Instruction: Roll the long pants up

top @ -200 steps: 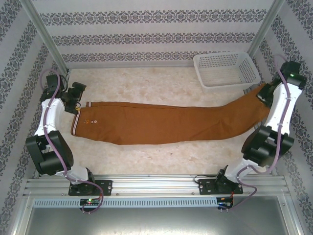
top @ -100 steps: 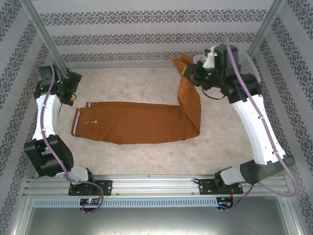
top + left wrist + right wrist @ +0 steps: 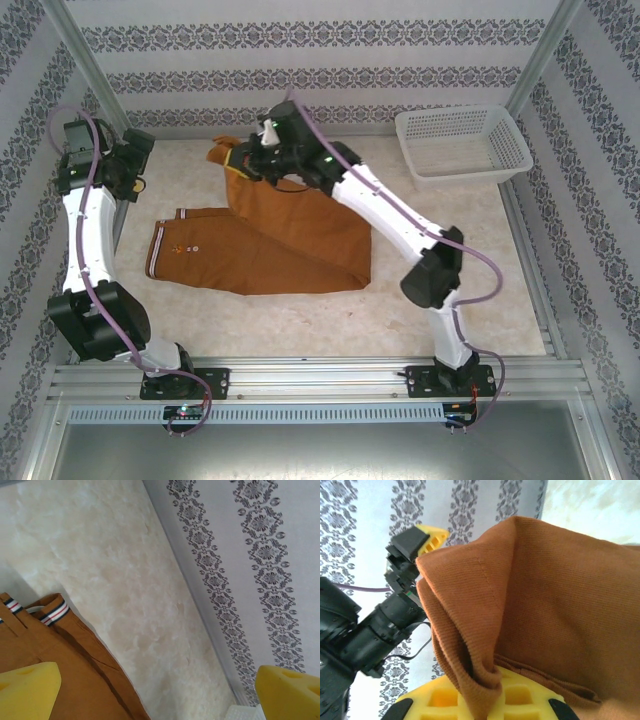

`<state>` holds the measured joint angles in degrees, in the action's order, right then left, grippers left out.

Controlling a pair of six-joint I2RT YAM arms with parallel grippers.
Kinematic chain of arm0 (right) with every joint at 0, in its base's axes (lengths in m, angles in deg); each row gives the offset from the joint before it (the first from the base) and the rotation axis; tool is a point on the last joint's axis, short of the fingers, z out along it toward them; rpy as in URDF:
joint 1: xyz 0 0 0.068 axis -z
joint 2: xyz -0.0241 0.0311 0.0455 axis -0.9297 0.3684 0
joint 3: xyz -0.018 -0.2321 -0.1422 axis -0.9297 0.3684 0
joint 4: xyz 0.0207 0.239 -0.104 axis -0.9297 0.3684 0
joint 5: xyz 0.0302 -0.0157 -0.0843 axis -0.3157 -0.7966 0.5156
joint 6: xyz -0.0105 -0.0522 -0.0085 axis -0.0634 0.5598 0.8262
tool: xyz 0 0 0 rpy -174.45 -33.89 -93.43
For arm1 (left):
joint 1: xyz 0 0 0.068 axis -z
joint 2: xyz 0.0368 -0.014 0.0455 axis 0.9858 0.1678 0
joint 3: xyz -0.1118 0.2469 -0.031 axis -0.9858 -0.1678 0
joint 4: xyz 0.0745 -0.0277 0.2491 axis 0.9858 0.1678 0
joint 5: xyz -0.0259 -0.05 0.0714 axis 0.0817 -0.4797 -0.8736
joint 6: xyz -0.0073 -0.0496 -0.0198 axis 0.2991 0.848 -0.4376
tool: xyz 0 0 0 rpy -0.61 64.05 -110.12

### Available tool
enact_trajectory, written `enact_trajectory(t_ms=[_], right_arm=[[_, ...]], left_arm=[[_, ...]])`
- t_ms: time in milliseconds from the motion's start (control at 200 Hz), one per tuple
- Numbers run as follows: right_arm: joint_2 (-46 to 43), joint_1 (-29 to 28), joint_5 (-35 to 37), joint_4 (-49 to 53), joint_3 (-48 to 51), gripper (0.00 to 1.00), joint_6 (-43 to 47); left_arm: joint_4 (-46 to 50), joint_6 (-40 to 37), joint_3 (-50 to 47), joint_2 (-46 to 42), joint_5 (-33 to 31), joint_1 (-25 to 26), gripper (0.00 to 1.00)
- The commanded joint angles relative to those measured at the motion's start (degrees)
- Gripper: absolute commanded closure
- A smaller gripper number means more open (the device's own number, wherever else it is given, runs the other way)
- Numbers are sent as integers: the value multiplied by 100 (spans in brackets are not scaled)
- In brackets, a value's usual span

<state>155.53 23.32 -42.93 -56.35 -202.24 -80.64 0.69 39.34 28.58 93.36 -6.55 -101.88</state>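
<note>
Long pants [image 3: 250, 255], leg ends between right fingers [image 3: 520, 700]

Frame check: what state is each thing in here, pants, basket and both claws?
Pants: waist end flat on table, leg ends lifted and doubled back leftward.
Basket: upright, empty.
Left claw: open, holding nothing.
Right claw: shut on the pants' leg ends.

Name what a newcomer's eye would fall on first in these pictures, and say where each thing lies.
The rust-brown long pants lie across the middle of the table, striped waistband at the left. The right arm's fingers, reaching across to the far left, are shut on the leg ends, lifted and doubled back over the rest. A white basket sits in the far right corner.
</note>
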Motion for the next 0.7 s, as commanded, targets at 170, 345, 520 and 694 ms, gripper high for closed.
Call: enact_trajectory(t_ms=[170,345,520,694], right_arm=[[1406,-519,-567,-1180,-1145,100,-1106],[1779,-715,-560,-1335,-1009,100,-1276],[2201,-816,-539,-1791,-939,35,-1724],[2805,-753,-832,-1449,-1682,2,-1757]], left_arm=[[360,-90,175,-245,-21,-261,0],[415,-171,114,-276,11,-294,0],[377,-190,-49,-330,47,-310,0],[402,-254,-51,-347,234,-316,0]])
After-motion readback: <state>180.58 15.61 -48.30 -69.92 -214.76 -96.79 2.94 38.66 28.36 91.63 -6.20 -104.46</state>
